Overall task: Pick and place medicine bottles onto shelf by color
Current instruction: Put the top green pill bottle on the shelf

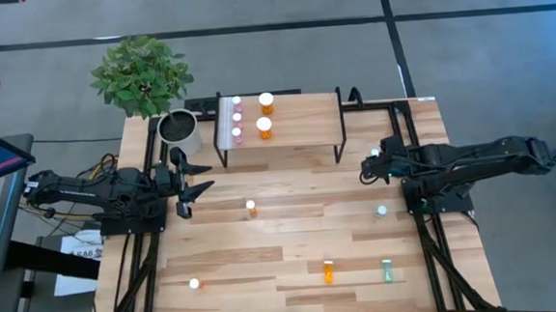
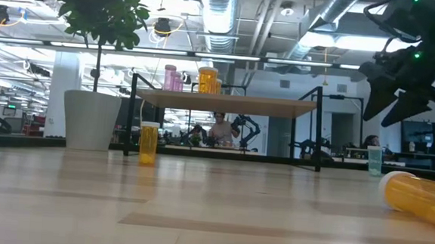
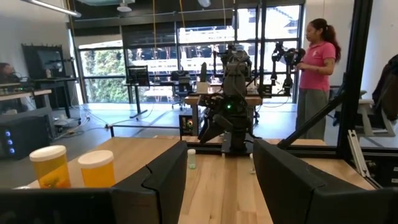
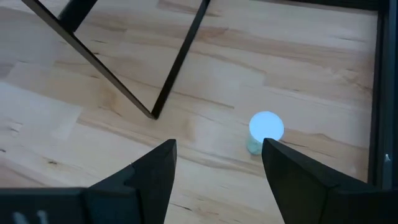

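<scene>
Both grippers spread, empty — left gripper [image 1: 191, 185] beside the plant pot [image 1: 179, 130], right gripper [image 1: 369, 166] above a pale green bottle [image 4: 265, 131] near the shelf [image 1: 300, 121]

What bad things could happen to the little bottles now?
The right gripper hangs open above a small pale green bottle standing by the shelf leg; coming down crooked might tip it over. The orange bottle lying on its side may roll when touched. New bottles could bump the two big orange bottles already on the shelf.
</scene>
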`<act>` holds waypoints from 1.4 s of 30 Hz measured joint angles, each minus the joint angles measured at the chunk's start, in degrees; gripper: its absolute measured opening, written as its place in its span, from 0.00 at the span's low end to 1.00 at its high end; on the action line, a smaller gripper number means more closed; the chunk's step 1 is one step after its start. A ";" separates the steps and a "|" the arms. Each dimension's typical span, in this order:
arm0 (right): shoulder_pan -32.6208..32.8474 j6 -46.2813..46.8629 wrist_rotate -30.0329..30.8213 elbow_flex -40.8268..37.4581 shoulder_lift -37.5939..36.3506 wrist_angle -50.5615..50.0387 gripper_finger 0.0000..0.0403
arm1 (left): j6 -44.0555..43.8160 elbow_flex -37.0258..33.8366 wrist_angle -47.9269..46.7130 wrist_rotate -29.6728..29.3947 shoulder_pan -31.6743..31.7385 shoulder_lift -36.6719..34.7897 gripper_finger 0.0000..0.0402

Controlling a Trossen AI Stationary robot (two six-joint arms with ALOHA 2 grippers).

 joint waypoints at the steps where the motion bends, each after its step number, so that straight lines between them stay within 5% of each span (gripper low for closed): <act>1: 0.00 0.00 0.00 0.00 0.00 0.00 0.65 | 0.00 0.00 0.00 0.00 0.00 0.00 0.43; 27: -4.64 0.04 -1.51 -0.02 6.49 0.26 0.65 | 0.02 -0.01 -0.05 -0.07 0.00 0.00 0.43; 42: -13.77 -1.55 -1.35 -0.02 6.45 1.27 0.65 | 0.20 0.00 -0.13 -0.07 0.00 0.01 0.43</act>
